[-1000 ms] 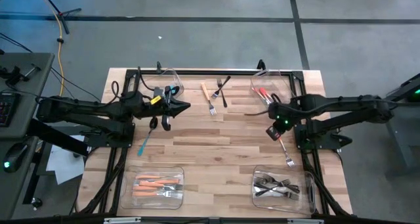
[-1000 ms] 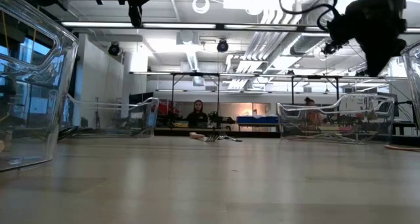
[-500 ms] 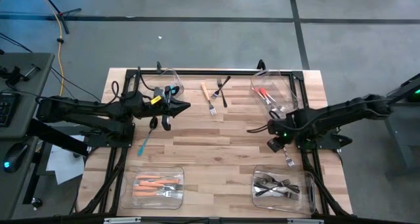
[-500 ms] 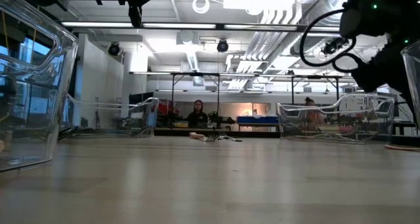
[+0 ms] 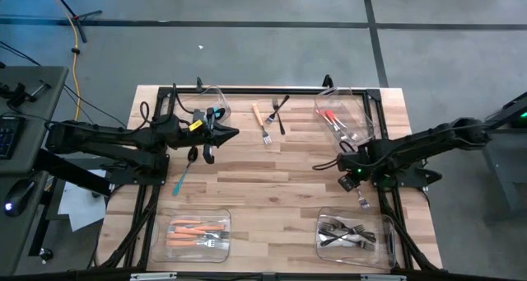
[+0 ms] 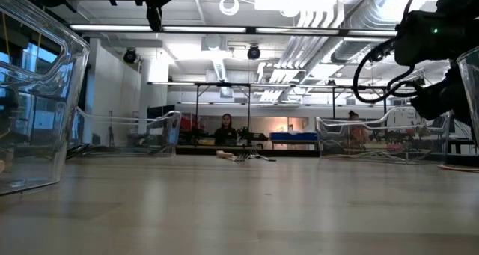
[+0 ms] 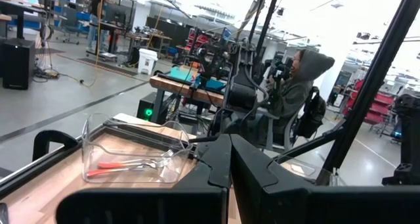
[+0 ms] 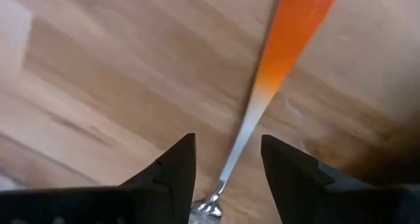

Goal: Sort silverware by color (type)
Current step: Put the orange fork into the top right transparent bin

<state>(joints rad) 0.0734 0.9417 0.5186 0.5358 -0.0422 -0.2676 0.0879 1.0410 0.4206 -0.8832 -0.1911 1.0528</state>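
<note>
We find the right gripper (image 8: 225, 168) low over the table's right side, its fingers (image 8: 176, 168) parted, with an orange-handled fork (image 8: 289, 33) lying on the wood between and ahead of them. Nothing is grasped: the fork rests flat and the fingers stand clear of it on either side. A second ago this gripper was clenched and sat further up the table; since then it has dropped toward the near edge and spread its jaws. We judge this an approach for a pick, not yet a grip.

In the high view the same fork (image 5: 361, 199) lies just beyond the bin of dark cutlery (image 5: 387, 246), so it sits beside the wrong colour group. The orange set lies in the near-left bin (image 5: 177, 217), well apart, so a long carry would follow.

The left gripper (image 5: 211, 153) is clenched and waits at the table's left, unchanged, near a teal-handled piece (image 5: 182, 180). Loose forks (image 5: 274, 116) remain at the far edge, and the far-right bin (image 5: 362, 108) holds red-handled pieces.
</note>
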